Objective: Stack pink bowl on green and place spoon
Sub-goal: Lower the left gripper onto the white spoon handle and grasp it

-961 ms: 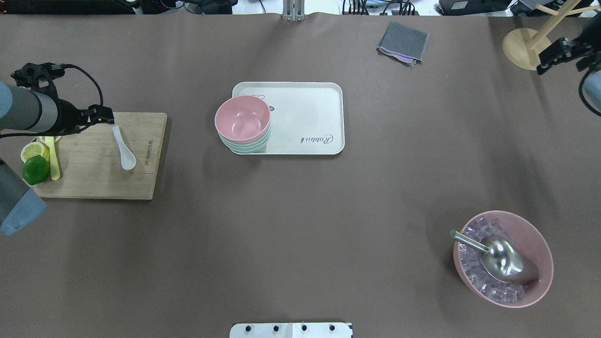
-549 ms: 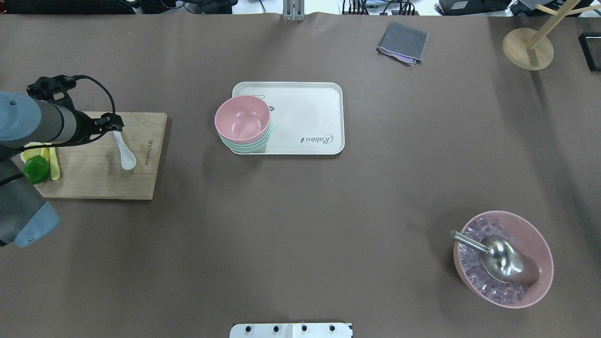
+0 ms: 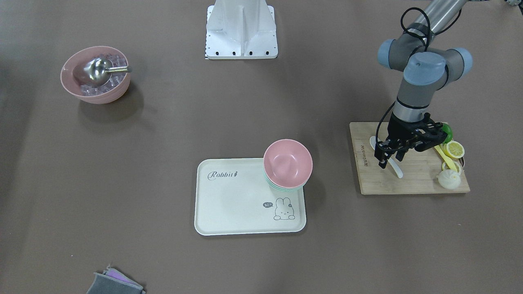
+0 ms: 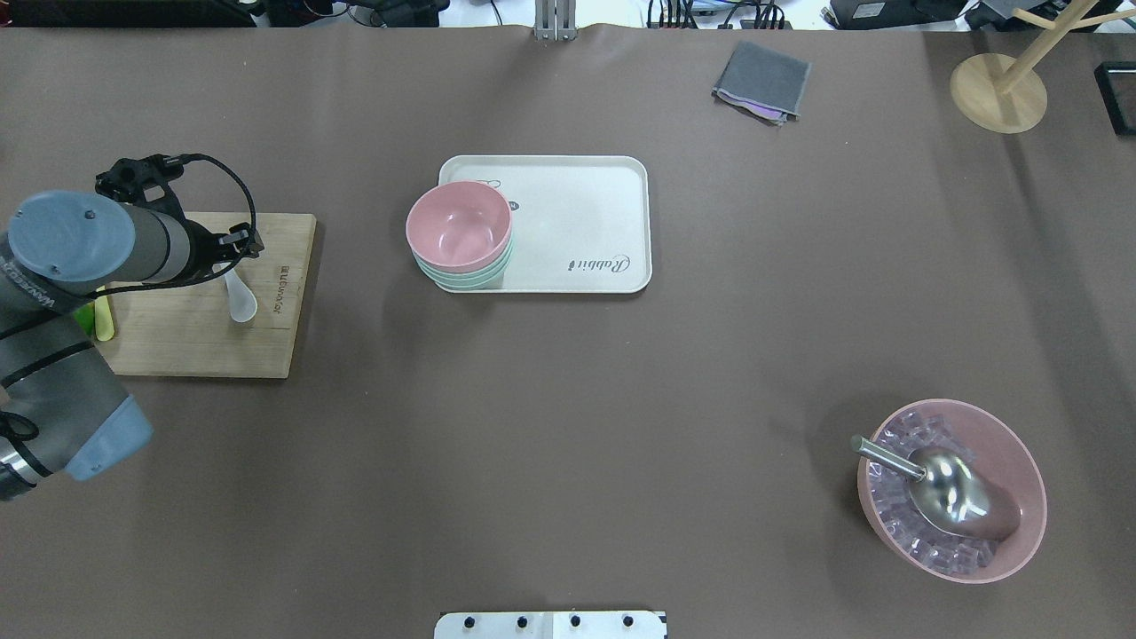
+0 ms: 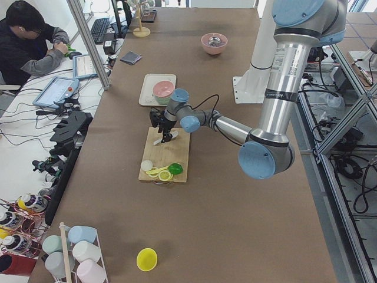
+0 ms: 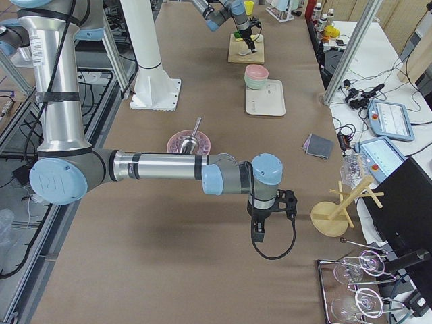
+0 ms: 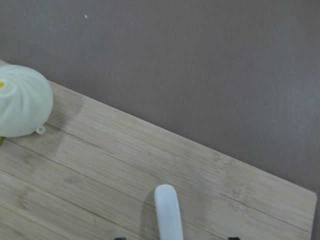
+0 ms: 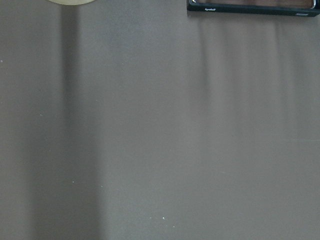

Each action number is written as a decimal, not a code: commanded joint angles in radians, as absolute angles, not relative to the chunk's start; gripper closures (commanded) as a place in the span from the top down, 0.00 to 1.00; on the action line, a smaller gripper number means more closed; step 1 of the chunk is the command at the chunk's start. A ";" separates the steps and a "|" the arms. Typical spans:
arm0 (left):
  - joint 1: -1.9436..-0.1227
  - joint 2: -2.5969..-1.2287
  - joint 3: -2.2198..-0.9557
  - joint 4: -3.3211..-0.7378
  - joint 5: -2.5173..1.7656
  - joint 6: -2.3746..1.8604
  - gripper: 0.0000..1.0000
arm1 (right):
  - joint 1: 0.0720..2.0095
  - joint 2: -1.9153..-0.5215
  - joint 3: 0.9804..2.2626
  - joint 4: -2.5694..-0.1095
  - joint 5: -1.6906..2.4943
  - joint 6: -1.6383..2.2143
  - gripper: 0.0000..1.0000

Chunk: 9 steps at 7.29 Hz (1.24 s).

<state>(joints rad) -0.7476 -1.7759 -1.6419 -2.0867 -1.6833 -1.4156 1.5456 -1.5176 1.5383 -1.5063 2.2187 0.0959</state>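
Note:
A pink bowl (image 4: 459,226) sits nested on top of green bowls (image 4: 469,277) at the near left corner of a white tray (image 4: 577,213); the stack also shows in the front view (image 3: 287,163). A white spoon (image 4: 240,302) lies on a wooden cutting board (image 4: 195,342). My left gripper (image 3: 391,158) is open and hangs just above the spoon's handle (image 3: 395,168), a finger on either side, not touching. The left wrist view shows the handle's end (image 7: 168,210) on the board. My right gripper (image 6: 260,233) shows in the exterior right view; it is open.
On the board are a lime (image 3: 448,130), a lemon half (image 3: 454,149) and a white bun (image 3: 448,179). A large pink bowl (image 4: 1012,444) of ice with a metal scoop stands near right. A grey cloth (image 4: 761,80) and wooden stand (image 4: 998,89) are at the back.
My left arm has shifted a little over the cutting board and its gripper now hangs over the spoon's handle. My right gripper has left the overhead view at the back right.

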 commanded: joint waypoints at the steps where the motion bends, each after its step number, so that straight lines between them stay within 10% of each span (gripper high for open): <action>1: -0.729 -1.769 -1.640 -2.085 -1.664 -1.408 0.61 | 1.546 -1.520 1.539 -1.506 2.217 0.095 1.00; 4: -0.727 -1.764 -1.626 -2.085 -1.660 -1.402 0.51 | 1.546 -1.520 1.540 -1.505 2.218 0.095 1.00; 9: -0.729 -1.776 -1.638 -2.085 -1.660 -1.401 0.00 | 1.546 -1.520 1.540 -1.505 2.220 0.095 1.00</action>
